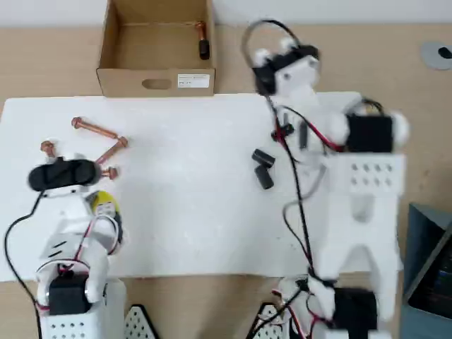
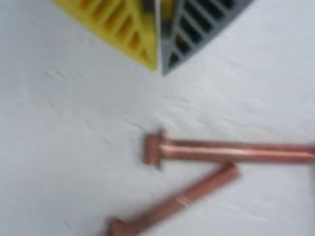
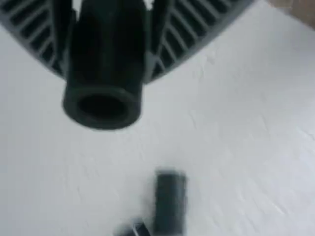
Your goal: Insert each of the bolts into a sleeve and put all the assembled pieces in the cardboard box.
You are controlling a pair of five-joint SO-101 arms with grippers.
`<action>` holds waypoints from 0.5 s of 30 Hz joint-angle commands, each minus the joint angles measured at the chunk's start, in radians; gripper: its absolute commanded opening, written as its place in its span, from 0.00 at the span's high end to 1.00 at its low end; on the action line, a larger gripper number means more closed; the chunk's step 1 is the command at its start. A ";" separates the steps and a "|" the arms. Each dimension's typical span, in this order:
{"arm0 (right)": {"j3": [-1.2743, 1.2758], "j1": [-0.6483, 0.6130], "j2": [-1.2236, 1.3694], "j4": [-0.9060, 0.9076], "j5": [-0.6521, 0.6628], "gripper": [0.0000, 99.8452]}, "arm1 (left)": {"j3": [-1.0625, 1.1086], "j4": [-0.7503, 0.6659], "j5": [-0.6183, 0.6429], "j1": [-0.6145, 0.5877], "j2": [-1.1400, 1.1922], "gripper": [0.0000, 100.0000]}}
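Left pincer [image 2: 158,63] first: my yellow finger [image 2: 113,24] and grey finger [image 2: 206,19] are pressed tight together with nothing between them. It hangs low over the white mat [image 1: 183,212], on the near side of the cardboard box [image 1: 155,82] and off its left front corner. Just past the tips lies 1 copper bolt [image 2: 226,151] flat on the mat, and a second bolt [image 2: 172,204] is angled just beside it.

Over to my right pincer [image 3: 108,76], off the box's right front corner: it is clamped around a black sleeve [image 3: 106,54], whose open end points out past the fingertips. Below it 2 loose sleeves [image 1: 263,167] rest on the mat, near each other, well clear of the box's front wall.

Farthest out, inside the box, 1 assembled piece [image 1: 203,41] lies against the right wall, a copper shaft with a black sleeve on its end.
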 commanded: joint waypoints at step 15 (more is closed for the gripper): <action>0.329 0.292 -0.151 -0.061 -0.009 0.99 | -0.795 0.110 0.018 -0.201 0.957 0.99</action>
